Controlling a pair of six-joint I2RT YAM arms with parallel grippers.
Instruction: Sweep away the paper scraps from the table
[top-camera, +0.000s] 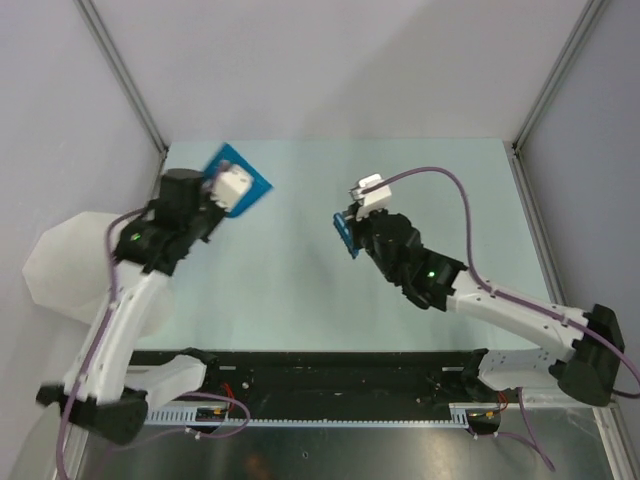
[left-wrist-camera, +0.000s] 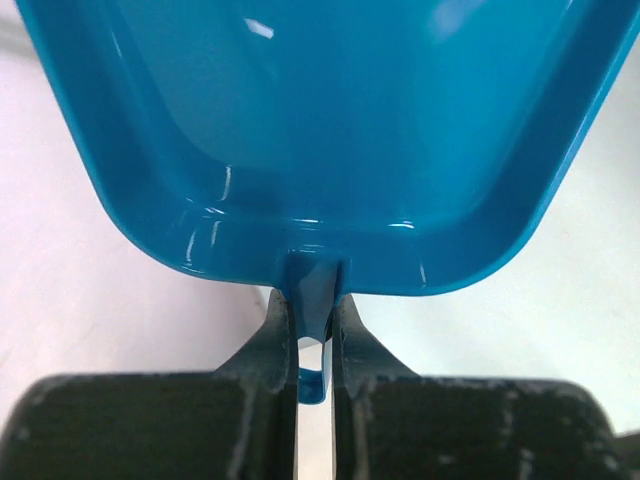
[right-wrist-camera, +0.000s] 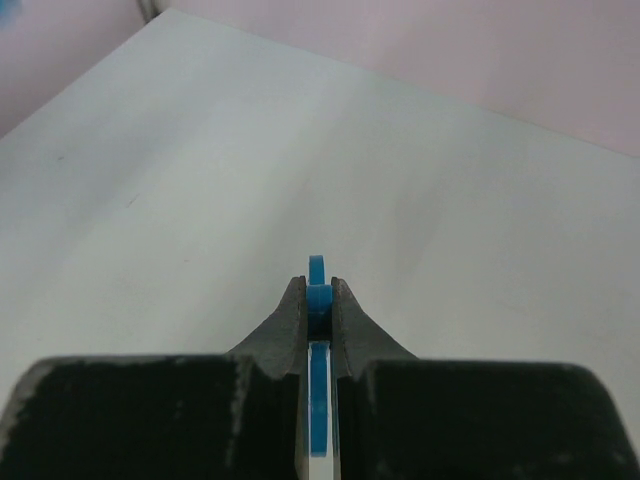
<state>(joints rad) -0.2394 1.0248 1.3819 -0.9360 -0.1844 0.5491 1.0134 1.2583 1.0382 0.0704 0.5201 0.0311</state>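
Note:
My left gripper (top-camera: 222, 195) is shut on the handle of a blue dustpan (top-camera: 247, 183), held at the far left of the pale green table (top-camera: 300, 290). In the left wrist view the jaws (left-wrist-camera: 315, 310) pinch the handle, and the dustpan's tray (left-wrist-camera: 320, 120) shows no scraps. My right gripper (top-camera: 350, 232) is shut on a thin blue brush handle (top-camera: 343, 236) over the table's middle; the right wrist view shows the gripper (right-wrist-camera: 318, 300) clamping this blue handle (right-wrist-camera: 317, 400) above bare table (right-wrist-camera: 300, 150). No paper scraps show in any view.
A translucent white faceted bin (top-camera: 65, 265) stands off the table's left edge, beside the left arm. Metal frame posts rise at the far left corner (top-camera: 120, 75) and far right corner (top-camera: 555, 80). Grey walls enclose the back.

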